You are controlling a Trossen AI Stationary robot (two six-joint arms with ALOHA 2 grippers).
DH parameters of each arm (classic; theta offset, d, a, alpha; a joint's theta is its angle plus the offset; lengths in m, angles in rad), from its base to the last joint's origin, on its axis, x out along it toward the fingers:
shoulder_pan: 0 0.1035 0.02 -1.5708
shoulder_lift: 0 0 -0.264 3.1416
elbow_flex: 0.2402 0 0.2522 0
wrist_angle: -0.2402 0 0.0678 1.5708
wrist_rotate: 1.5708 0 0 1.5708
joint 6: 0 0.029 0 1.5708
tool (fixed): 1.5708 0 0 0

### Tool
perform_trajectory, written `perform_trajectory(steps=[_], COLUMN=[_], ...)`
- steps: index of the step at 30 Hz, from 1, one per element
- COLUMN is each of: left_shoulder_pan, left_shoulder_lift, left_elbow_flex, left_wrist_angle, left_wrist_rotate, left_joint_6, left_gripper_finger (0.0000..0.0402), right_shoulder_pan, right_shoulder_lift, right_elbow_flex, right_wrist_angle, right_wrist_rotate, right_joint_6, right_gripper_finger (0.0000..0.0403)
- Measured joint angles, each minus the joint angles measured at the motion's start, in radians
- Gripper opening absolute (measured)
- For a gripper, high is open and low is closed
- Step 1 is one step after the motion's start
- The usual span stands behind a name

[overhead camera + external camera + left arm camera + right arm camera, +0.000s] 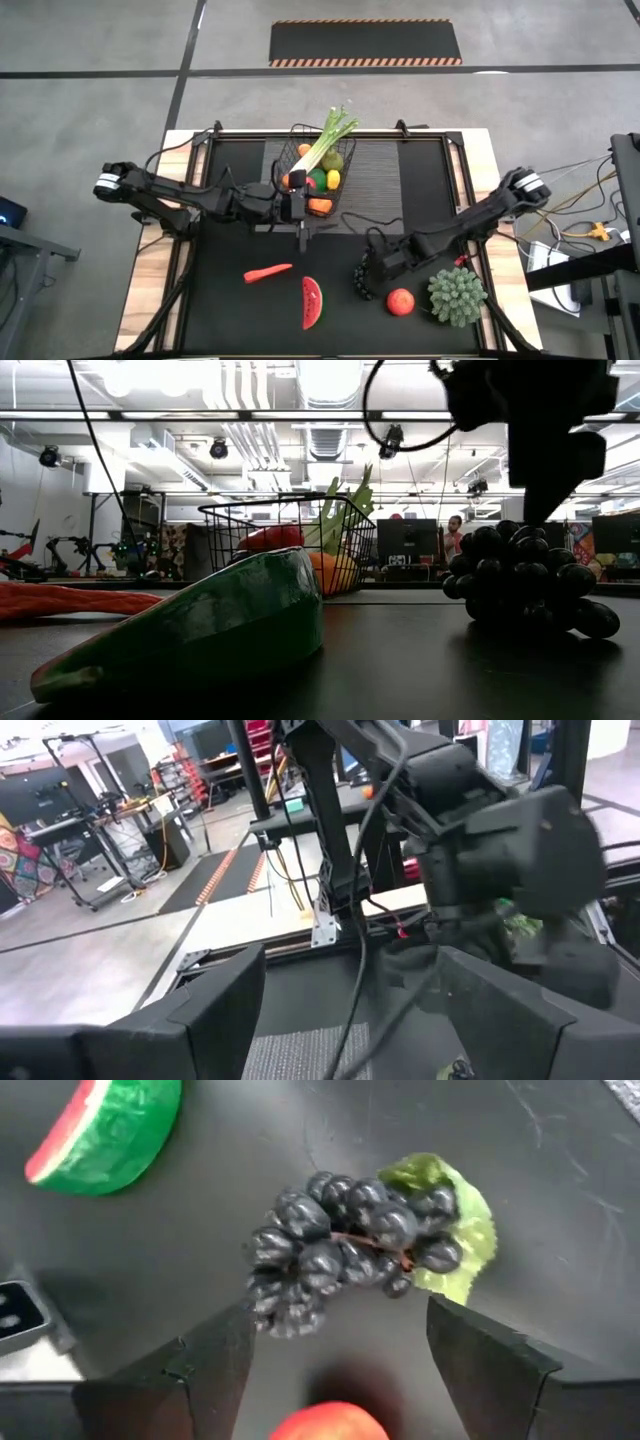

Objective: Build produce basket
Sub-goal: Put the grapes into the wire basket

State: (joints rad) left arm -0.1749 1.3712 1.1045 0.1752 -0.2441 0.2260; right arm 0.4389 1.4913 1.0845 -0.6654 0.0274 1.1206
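Note:
The black wire basket [346,192] stands at the table's far middle and holds a green leek [330,140], oranges, a lime and other produce. On the black mat near the front lie an orange-red carrot [268,272], a watermelon slice [312,302], a red apple [401,301] and dark grapes [335,1255]. My right gripper [340,1350] is open and slants down over the grapes, one finger at each side of the bunch. My left gripper [305,205] is open and level at the basket's near left side, with nothing between its fingers [220,1010].
A green spiky ball [457,295] sits at the front right, beside the apple. A grey ribbed mat [395,170] lies under and to the right of the basket. The watermelon slice [200,625] fills the low view's foreground, with the grapes [520,575] to its right.

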Motion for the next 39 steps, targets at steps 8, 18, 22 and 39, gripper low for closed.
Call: perform_trajectory(steps=[8,18,22,39], left_shoulder_pan=[0.0,0.0,0.0,0.0], left_shoulder_lift=[0.0,0.0,0.0,-0.013], left_elbow_flex=[-0.004,-0.008,-0.011,-0.016], left_wrist_angle=[0.0,-0.001,-0.001,-0.001], left_wrist_rotate=[0.0,0.0,0.0,0.0], left_joint_6=[0.0,0.0,0.0,-0.001], left_gripper_finger=[0.0276,0.0276,0.0276,0.0276], right_shoulder_pan=[0.0,0.0,-0.003,-0.005], right_shoulder_lift=[0.149,0.236,0.24,0.206], right_elbow_flex=[0.141,0.217,0.218,0.216], right_wrist_angle=[-0.129,-0.148,-0.146,-0.149], right_wrist_rotate=[0.035,0.055,0.055,0.053], right_joint_6=[-0.071,-0.124,-0.137,-0.208], right_gripper_finger=[0.0225,0.0172,0.0143,0.0025])
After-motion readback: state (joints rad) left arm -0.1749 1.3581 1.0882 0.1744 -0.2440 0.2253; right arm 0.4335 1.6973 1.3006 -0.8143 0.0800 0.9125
